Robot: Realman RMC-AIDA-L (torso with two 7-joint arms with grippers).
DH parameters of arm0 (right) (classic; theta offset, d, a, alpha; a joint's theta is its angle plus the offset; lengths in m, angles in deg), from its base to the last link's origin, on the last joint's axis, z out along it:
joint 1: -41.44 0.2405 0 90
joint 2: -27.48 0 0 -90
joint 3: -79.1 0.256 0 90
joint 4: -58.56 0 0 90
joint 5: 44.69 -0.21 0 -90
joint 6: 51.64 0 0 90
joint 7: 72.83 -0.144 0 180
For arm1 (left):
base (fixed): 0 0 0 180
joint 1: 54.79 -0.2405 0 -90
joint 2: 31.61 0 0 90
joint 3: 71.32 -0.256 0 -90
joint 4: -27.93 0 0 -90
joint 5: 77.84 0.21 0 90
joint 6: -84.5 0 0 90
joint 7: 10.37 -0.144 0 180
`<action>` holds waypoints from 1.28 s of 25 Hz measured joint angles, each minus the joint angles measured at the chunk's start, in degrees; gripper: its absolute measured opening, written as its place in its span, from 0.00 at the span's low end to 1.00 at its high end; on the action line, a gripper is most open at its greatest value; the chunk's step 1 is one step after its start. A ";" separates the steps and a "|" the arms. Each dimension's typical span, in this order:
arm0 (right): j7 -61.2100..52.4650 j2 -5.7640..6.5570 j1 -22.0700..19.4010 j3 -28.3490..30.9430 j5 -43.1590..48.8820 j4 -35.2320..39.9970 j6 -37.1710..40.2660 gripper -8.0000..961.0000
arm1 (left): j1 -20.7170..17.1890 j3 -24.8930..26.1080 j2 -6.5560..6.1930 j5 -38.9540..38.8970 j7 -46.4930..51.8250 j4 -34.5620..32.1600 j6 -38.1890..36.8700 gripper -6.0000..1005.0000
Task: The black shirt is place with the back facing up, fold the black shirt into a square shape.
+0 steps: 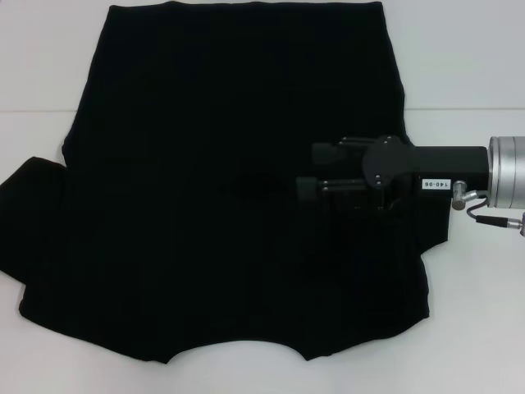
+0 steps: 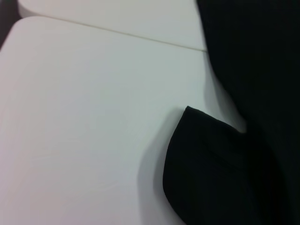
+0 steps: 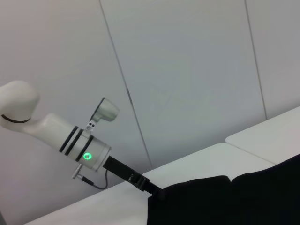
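Observation:
The black shirt (image 1: 230,189) lies spread flat on the white table (image 1: 41,74), plain side up, with no letters showing. Its left sleeve (image 1: 33,213) sticks out to the left, and it also shows in the left wrist view (image 2: 215,173). My right gripper (image 1: 310,170) reaches in from the right and hovers over the shirt's right half, its fingers apart with nothing between them. My left gripper (image 3: 152,190) appears only in the right wrist view, at the shirt's left edge, and black cloth (image 3: 234,201) hides its tip.
The white table has a seam between two panels (image 2: 117,32) past the left sleeve. Bare table (image 2: 79,122) lies left of the shirt and along the far edge (image 1: 459,49). A grey panelled wall (image 3: 187,70) stands behind the left arm (image 3: 70,138).

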 joint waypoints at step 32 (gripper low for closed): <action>0.60 -0.03 -0.03 -0.02 -0.56 -1.35 -0.33 0.75 | 0.51 3.16 -1.04 0.94 -0.45 -1.25 2.62 0.02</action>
